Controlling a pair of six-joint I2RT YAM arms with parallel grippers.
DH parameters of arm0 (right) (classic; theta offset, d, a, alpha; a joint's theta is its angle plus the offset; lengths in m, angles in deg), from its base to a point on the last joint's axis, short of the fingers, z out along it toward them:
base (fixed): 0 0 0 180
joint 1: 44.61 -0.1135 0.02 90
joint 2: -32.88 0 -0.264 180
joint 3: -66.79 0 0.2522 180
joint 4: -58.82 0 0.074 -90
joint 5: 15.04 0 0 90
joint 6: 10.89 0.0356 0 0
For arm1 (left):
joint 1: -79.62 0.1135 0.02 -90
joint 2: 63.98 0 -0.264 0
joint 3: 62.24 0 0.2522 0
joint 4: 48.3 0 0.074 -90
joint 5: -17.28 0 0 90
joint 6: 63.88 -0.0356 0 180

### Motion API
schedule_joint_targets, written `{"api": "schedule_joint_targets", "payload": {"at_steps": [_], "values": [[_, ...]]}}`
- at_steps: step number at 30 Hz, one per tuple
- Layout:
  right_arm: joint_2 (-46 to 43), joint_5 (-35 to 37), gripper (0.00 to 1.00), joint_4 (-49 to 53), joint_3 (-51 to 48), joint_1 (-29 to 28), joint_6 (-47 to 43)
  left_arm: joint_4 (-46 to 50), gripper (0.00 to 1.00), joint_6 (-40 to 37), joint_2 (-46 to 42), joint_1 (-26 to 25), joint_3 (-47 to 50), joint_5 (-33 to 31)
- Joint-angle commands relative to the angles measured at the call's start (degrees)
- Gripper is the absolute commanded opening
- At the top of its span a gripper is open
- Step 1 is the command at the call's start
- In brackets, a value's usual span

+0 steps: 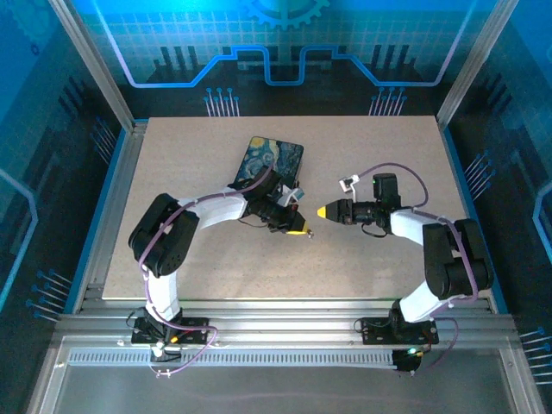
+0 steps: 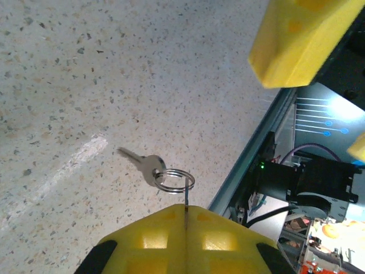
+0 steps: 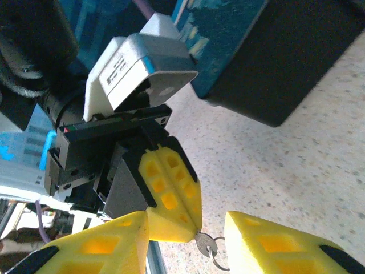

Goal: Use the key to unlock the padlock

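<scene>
On your speckled surface (image 1: 216,267), a dark painted box (image 1: 276,159) sits toward the far middle. Your left claw (image 1: 299,228) is pinched tight on a key, with the ring hanging from it. Your right claw (image 1: 322,211) stands open, its fingers still short of that key.

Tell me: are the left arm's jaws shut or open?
Shut: left gripper jaws meet, pinching a key; ring dangles.
</scene>
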Motion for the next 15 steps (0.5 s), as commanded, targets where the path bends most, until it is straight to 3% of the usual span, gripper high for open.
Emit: {"api": "schedule_joint_targets", "payload": {"at_steps": [1,15], "values": [[2.3,-3.8,0.4,0.0,1.7,-1.7,-2.7,0.6,0.0,-2.9,-3.0,1.3,-1.4,4.0],[3.5,-4.0,0.33,1.8,3.9,-5.1,-3.4,-3.8,0.0,-1.8,-5.9,3.0,0.2,7.1]]}}
